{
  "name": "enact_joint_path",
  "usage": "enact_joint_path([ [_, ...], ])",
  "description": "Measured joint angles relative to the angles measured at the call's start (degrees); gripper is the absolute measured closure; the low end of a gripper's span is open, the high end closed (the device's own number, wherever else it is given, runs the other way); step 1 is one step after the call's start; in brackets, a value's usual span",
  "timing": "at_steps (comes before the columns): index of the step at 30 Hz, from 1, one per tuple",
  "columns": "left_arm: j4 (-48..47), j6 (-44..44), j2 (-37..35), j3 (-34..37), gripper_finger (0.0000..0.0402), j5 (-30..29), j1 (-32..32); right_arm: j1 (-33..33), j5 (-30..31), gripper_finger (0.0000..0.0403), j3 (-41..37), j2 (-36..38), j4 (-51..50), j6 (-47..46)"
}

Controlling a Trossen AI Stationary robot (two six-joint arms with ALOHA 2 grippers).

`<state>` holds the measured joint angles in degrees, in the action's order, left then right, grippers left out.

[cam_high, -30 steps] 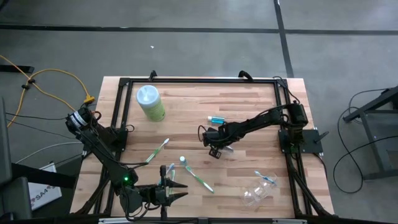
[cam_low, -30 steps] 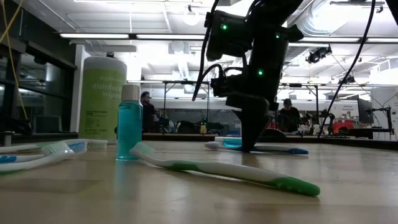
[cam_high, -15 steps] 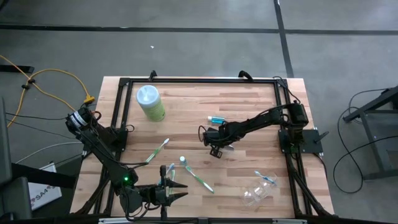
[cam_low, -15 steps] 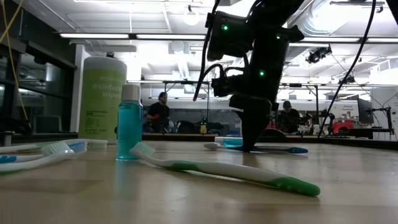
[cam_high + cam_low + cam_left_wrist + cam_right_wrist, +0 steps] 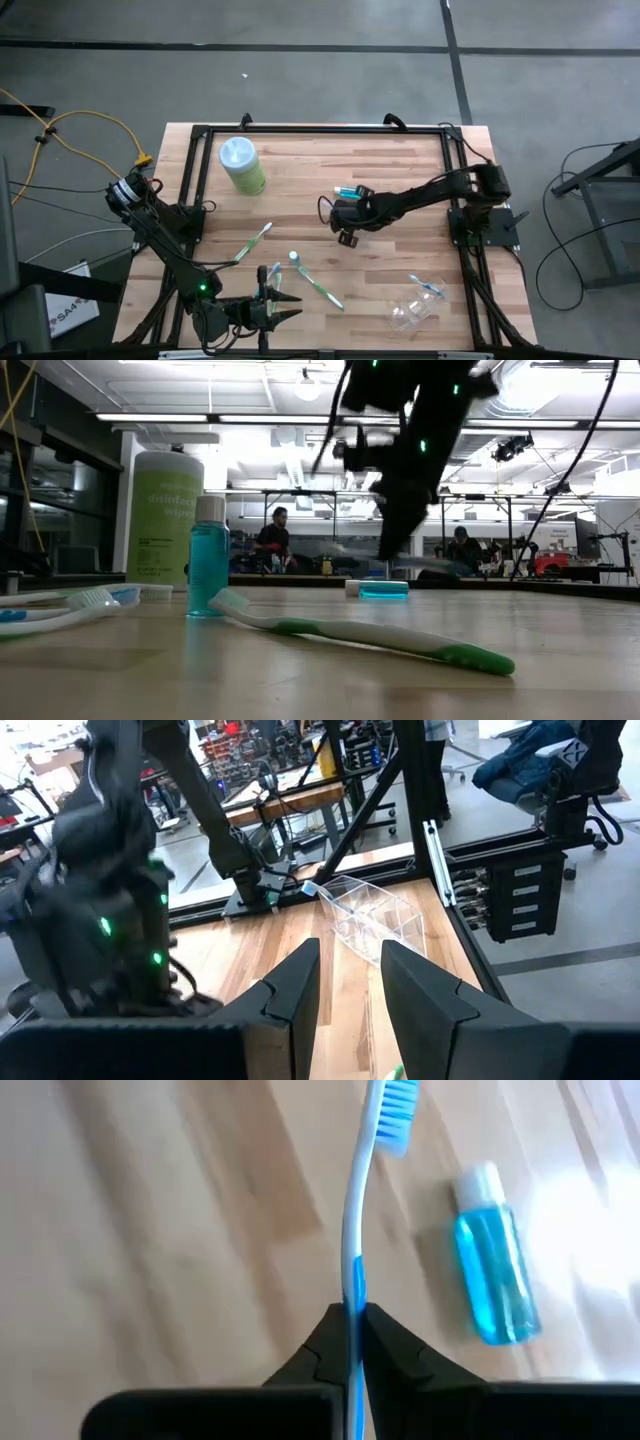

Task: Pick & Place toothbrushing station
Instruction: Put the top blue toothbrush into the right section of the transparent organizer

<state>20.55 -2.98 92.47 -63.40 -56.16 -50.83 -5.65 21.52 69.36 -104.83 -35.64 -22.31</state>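
The right gripper (image 5: 352, 1325) pinches the handle of a blue and white toothbrush (image 5: 362, 1210), fingers pressed tight on it, bristle head pointing away over the wooden table (image 5: 300, 170). Just beside the brush head lies a small blue bottle (image 5: 494, 1273). Well apart, the left gripper (image 5: 350, 985) waits with fingers slightly spread, a clear plastic cup (image 5: 375, 915) lying ahead of it.
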Motion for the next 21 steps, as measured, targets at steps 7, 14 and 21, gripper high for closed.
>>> enact_joint_path([
  [7,-0.4,0.6,0.0,0.0,0.0298,0.0,0.0,-1.8,0.6,0.0398,0.1,9.0,0.0,-0.2],
  [14,-1.0,1.6,0.0,0.1,0.0298,0.0,0.0,-7.1,7.0,0.0398,0.1,16.9,-0.6,-0.1],
  [21,-1.2,2.8,0.0,0.1,0.0298,0.1,0.0,-15.2,15.0,0.0398,0.1,22.7,-2.9,-3.2],
])
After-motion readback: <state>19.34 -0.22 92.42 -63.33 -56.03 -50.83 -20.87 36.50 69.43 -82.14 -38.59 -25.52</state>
